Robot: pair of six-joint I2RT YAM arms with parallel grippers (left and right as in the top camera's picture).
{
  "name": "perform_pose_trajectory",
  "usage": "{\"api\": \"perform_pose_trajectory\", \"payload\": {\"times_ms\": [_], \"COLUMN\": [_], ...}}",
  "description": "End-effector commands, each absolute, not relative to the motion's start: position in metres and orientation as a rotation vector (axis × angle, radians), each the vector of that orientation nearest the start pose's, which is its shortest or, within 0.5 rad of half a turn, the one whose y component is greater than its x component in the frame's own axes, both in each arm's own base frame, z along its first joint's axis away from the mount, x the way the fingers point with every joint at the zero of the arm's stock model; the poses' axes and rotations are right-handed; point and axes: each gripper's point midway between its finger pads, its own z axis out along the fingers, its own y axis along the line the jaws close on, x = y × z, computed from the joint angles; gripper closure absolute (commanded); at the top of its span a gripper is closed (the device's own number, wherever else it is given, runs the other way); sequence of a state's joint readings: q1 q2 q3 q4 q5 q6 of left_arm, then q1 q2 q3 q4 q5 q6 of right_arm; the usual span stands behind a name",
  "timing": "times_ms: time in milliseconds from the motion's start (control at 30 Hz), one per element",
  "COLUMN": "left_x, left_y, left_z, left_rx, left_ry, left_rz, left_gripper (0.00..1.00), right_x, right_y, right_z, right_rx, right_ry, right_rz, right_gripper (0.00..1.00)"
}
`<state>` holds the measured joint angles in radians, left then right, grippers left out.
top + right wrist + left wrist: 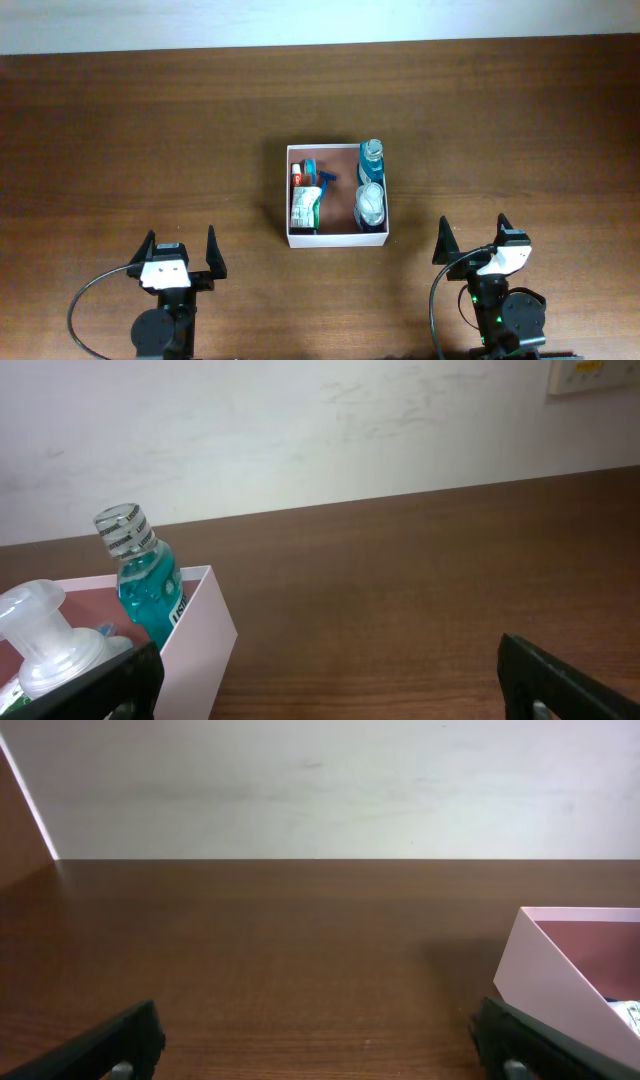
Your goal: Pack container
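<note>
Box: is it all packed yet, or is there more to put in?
Done, it looks like: a tube, a razor and two bottles sit inside the box. In hand: nothing. The left claw and right claw are open, empty and apart from the box. Left: no loose things show on the table.

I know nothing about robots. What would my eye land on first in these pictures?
A white box in the middle of the brown table, already holding toiletries: a blue bottle in its far right corner, a toothpaste tube along its left side. Below it in the overhead view, the left arm's fingers and the right arm's fingers stand spread wide and empty, one pair on each side.
</note>
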<state>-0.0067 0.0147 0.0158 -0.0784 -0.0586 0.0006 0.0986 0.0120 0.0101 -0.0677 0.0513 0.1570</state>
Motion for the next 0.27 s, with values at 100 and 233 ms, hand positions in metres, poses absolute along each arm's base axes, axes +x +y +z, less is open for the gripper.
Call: {"api": "perform_pose_trajectory", "payload": {"times_ms": [100,233], "left_x": [0.2458,0.2458], "left_y": [0.0076,0.0076], "left_z": [0.1577,0.1577], "left_rx": [-0.021,-0.021], "left_ry": [1.644,1.644], "left_rz": [0.049,0.049], "left_gripper": [0.00,0.00], "right_x": [0.2457,0.2457], "right_y": [0.0111,0.0111], "right_z": [0.1571,0.1571], "right_rx": [0.101,0.101], "right_ry": [1.642,1.642], "right_rz": [0.133,0.133], "right_gripper": [0.02,0.02]}}
